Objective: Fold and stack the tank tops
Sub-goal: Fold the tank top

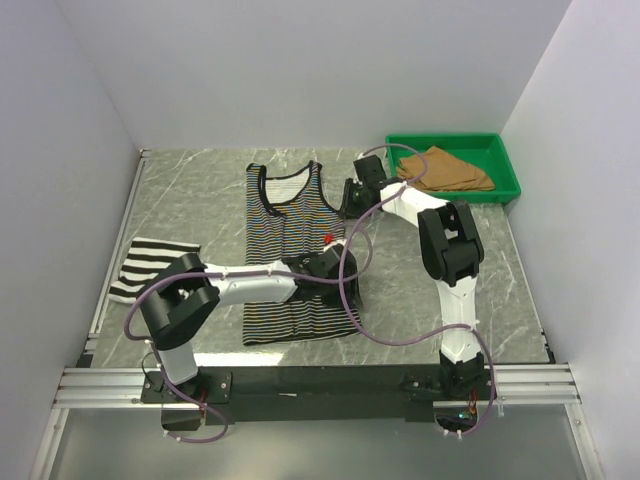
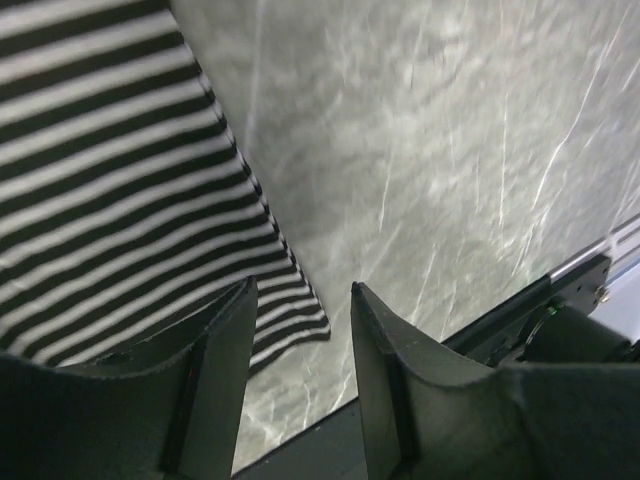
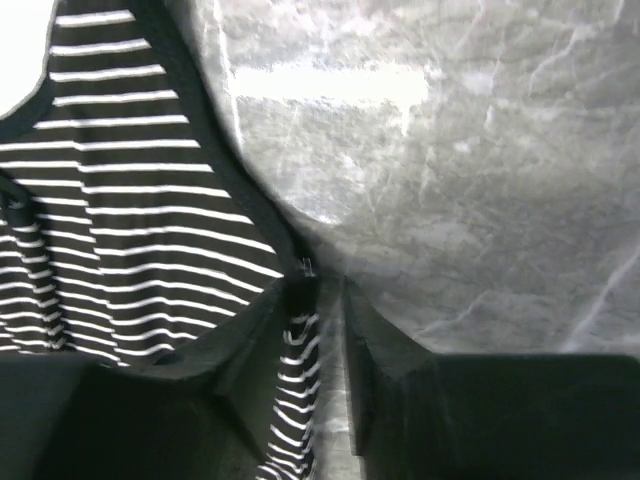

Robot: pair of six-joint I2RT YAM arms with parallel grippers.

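Thin-striped top [image 1: 290, 250] lies flat on the table [image 1: 420, 290]. Left claw [image 2: 300, 290]: jaws apart, hem corner just below its tips, likely staged for a pinch. Right claw [image 3: 325, 285]: armhole edge runs up between the jaws. Clamped or not, can't tell, the view's blurry. Same-side grips suggest a lengthwise fold. Wide-striped top [image 1: 150, 265] sits well left of left claw. Tan top [image 1: 445, 168] is in the tray [image 1: 505, 160] just beyond right claw. No readable labels.

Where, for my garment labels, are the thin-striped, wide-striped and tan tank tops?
thin-striped tank top [image 1: 290, 225]: top external view, chest panel below the neckline.
wide-striped tank top [image 1: 150, 255]: top external view, middle of the folded cloth.
tan tank top [image 1: 455, 170]: top external view, middle of the bunched cloth.
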